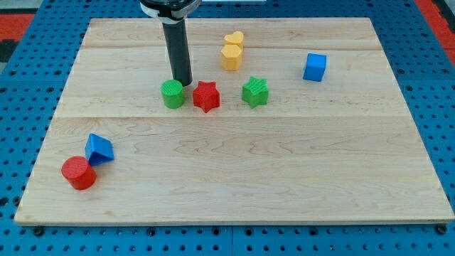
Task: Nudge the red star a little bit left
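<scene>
The red star (206,96) lies on the wooden board (234,178), left of the centre, in the upper half. A green cylinder (172,93) sits just to its left, with a small gap between them. A green star (255,92) lies to its right. My tip (183,83) stands on the board just above and between the green cylinder and the red star, close to both.
A yellow heart (234,38) and a yellow hexagon (231,56) sit together near the view's top. A blue cube (315,67) is at the upper right. A blue triangle (99,148) and a red cylinder (78,173) sit at the lower left.
</scene>
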